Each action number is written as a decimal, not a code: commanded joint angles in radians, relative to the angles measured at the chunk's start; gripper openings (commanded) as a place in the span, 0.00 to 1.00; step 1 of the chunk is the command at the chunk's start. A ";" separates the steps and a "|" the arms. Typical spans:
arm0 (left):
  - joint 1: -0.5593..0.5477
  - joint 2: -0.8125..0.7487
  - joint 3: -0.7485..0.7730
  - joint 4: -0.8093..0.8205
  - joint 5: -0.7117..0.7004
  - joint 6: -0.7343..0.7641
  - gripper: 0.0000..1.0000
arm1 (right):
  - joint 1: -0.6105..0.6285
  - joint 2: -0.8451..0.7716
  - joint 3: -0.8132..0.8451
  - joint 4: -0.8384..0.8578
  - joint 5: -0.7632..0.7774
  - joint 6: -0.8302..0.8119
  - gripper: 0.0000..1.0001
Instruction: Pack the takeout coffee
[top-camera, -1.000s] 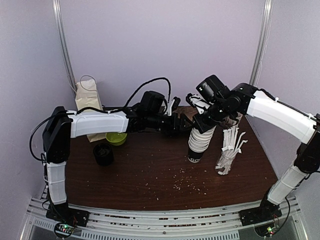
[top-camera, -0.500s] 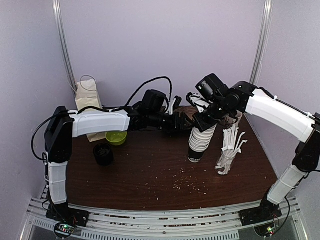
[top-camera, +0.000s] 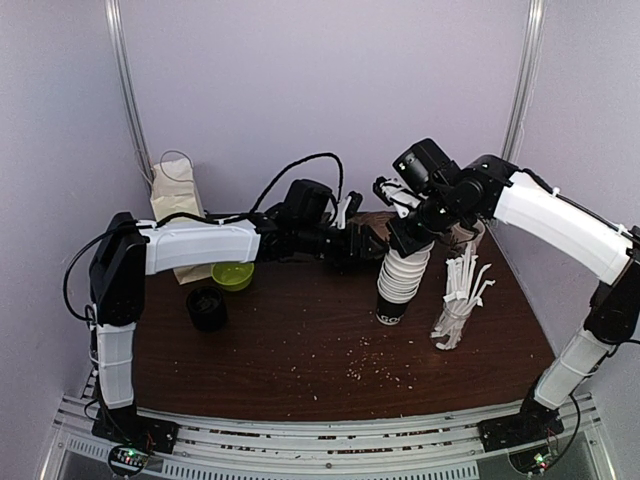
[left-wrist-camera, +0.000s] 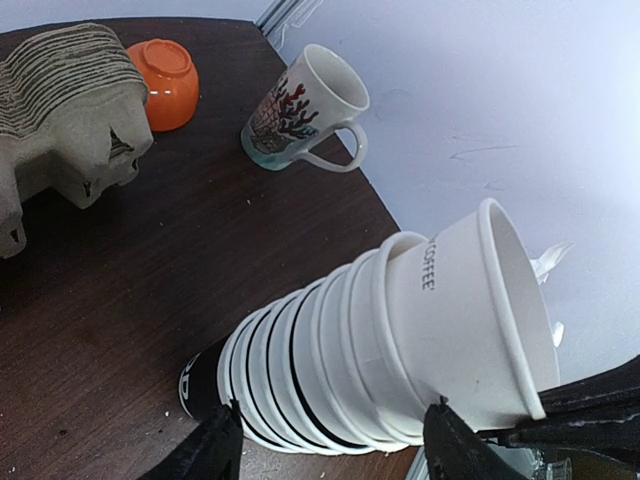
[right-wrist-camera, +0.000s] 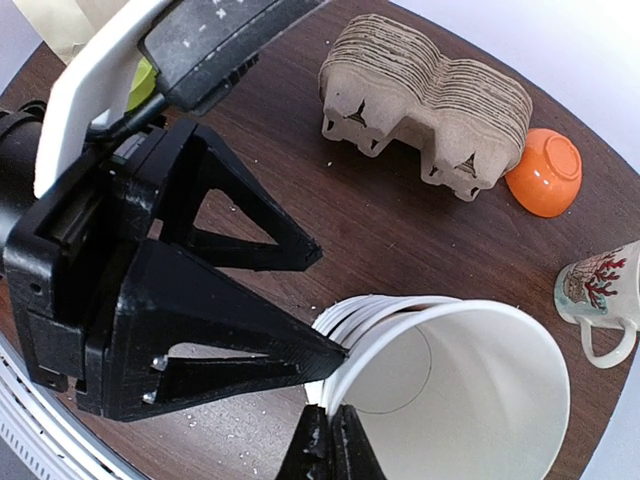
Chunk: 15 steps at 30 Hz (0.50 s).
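The takeout coffee is out of view; no lidded cup shows. A tall, leaning stack of lidless white cups (top-camera: 400, 282) stands mid-table. My left gripper (top-camera: 383, 247) reaches in from the left and straddles the stack (left-wrist-camera: 380, 350), one black fingertip (left-wrist-camera: 226, 425) touching each side high up. The left gripper (left-wrist-camera: 332, 420) looks shut on the stack. My right gripper (top-camera: 408, 232) comes from above right. The right gripper (right-wrist-camera: 328, 428) is shut, pinching the near rim of the top cup (right-wrist-camera: 470, 390), which sits tilted and slightly lifted out of the stack.
A glass of white stirrers (top-camera: 458, 300) stands right of the stack. Black lids (top-camera: 207, 307), a green bowl (top-camera: 233, 275) and a paper bag (top-camera: 175, 200) are at the left. Behind are stacked carton trays (left-wrist-camera: 60, 110), an orange bowl (left-wrist-camera: 170, 82) and a patterned mug (left-wrist-camera: 300, 110).
My left gripper's fingers have narrowed onto the cup stack. My right gripper has risen slightly with the top cup's rim in it.
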<state>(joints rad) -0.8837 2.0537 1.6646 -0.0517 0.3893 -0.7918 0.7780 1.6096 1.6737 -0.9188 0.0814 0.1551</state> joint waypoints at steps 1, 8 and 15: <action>-0.008 0.035 0.008 -0.003 -0.010 0.009 0.64 | 0.005 -0.009 0.052 0.000 0.042 -0.003 0.00; -0.008 0.029 0.002 -0.005 -0.015 0.011 0.64 | 0.005 -0.031 0.101 -0.028 0.076 0.002 0.00; -0.008 0.015 -0.014 -0.005 -0.018 0.011 0.64 | 0.005 -0.059 0.119 -0.055 0.111 0.006 0.00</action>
<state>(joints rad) -0.8852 2.0560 1.6627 -0.0673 0.3794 -0.7914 0.7792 1.5955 1.7569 -0.9516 0.1471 0.1562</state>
